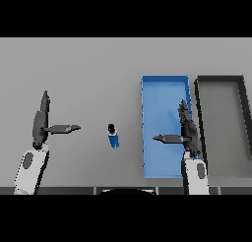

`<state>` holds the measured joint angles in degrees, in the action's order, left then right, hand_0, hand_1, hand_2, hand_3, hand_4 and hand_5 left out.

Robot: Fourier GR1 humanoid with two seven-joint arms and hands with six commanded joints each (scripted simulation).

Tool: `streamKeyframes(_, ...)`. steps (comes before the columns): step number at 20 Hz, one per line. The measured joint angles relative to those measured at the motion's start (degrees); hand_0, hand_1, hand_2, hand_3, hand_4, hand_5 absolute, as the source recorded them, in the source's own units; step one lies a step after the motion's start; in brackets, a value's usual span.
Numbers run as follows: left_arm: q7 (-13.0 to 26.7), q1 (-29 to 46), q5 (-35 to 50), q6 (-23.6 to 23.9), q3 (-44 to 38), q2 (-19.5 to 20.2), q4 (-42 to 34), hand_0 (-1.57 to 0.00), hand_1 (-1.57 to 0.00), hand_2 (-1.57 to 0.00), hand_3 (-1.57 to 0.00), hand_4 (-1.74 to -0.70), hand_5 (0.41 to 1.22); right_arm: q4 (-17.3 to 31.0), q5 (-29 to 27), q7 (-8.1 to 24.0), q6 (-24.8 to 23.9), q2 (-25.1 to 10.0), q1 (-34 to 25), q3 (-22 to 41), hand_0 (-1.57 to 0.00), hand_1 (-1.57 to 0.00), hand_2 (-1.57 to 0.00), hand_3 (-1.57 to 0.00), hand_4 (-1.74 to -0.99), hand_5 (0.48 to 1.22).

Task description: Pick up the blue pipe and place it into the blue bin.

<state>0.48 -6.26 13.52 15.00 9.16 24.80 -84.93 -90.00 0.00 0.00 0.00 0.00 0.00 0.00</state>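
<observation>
Here's the left hand [41, 122] out on the left of the grey surface [88, 69], fingers straight and pointing away from the robot, thumb stuck out to its right, holding nothing. To the right of that thumb, well apart from it, the blue pipe [113, 136] stands on the surface, dark cap on top, touched by neither hand. Over to the right hand [188, 130]: it hangs over the right part of the blue bin [162, 82], fingers straight too, thumb reaching out to its left, and it is empty. The pipe sits to the left of this hand, just outside the bin's left wall. To this hand's right, just beside the bin, lies a dark bin [220, 79].
</observation>
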Motion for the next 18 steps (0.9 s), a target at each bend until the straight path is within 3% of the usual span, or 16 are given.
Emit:
streamKeyframes(6,-0.2,0.5,-0.9,1.0,1.0,-0.6,-1.5,0.00,0.00,0.00,0.00,-0.97,0.593,0.1,-0.9,-0.1,0.8,-1.2,0.1,-0.8,0.00,0.00,0.00,0.00,-1.205,0.629)
streamKeyframes(7,-3.6,2.4,-1.4,-4.5,2.4,3.1,-1.5,0.00,0.00,0.00,0.00,-0.96,0.592,-2.0,3.2,-5.4,1.6,-5.5,1.8,0.4,0.00,0.00,0.00,0.00,-1.201,0.628)
streamKeyframes(8,-5.5,3.4,-1.7,-8.2,3.1,5.7,-1.3,0.00,0.00,0.00,0.00,-0.96,0.590,-3.4,5.6,-8.0,2.2,-7.7,3.7,1.3,0.00,0.00,0.00,0.00,-1.197,0.627)
streamKeyframes(12,-9.1,3.4,-1.9,-13.7,4.0,8.3,0.7,0.00,0.00,0.00,0.00,-0.96,0.594,-7.1,9.2,-7.9,2.4,-9.1,6.7,3.7,0.00,0.00,0.00,0.00,-1.206,0.625)
streamKeyframes(18,-10.2,6.2,-0.5,-21.3,6.8,12.1,-3.8,0.00,0.00,0.00,0.00,-1.03,0.549,-6.9,9.7,-5.5,2.3,-9.5,6.0,3.9,0.00,0.00,0.00,0.00,-1.179,0.616)
